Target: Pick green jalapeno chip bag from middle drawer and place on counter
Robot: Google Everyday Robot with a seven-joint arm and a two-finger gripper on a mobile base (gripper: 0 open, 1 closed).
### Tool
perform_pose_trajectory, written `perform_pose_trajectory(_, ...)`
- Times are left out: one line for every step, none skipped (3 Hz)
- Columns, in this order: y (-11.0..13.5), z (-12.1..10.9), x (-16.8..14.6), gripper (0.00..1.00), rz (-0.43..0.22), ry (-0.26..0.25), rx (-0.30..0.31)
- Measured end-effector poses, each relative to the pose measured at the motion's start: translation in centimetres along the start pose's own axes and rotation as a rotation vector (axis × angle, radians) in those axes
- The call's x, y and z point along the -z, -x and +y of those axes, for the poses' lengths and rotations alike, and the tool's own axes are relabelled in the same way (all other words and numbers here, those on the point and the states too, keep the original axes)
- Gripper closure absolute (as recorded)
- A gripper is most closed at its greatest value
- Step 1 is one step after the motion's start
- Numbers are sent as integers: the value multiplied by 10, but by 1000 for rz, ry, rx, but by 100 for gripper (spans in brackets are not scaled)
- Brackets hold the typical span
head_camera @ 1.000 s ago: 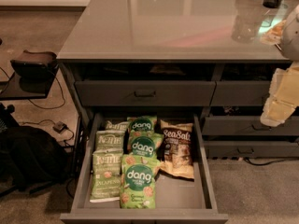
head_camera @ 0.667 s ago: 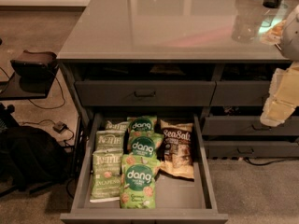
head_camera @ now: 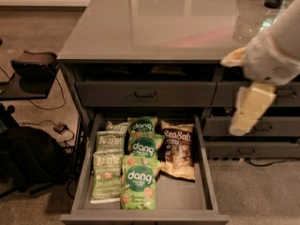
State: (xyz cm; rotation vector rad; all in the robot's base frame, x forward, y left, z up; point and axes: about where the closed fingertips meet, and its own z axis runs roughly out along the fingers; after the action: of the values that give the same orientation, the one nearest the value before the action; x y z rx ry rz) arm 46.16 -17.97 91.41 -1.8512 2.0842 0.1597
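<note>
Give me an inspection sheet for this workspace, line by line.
Surface: counter, glossy grey; a clear container stands at its far right.
Job's things: middle drawer open; green jalapeno chip bag lies front left in it.
Clutter: dang bags in the centre column; Sea Salt bag to their right.
Grippers: pincer hangs right of the drawer, apart from the bags.
Cables: cable on the floor, left.
Surroundings: black bag on the floor, left.
</note>
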Motion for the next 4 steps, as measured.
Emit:
perform_pose_trajectory(33,1,-72,0,-161,111,122)
perform_pose_trajectory(69,19,-141,0,-291,214,243)
perform_pose_trajectory(102,59,-197,0,-385,341,382)
perform_pose_trajectory(135,100,-239,0,-447,474,513)
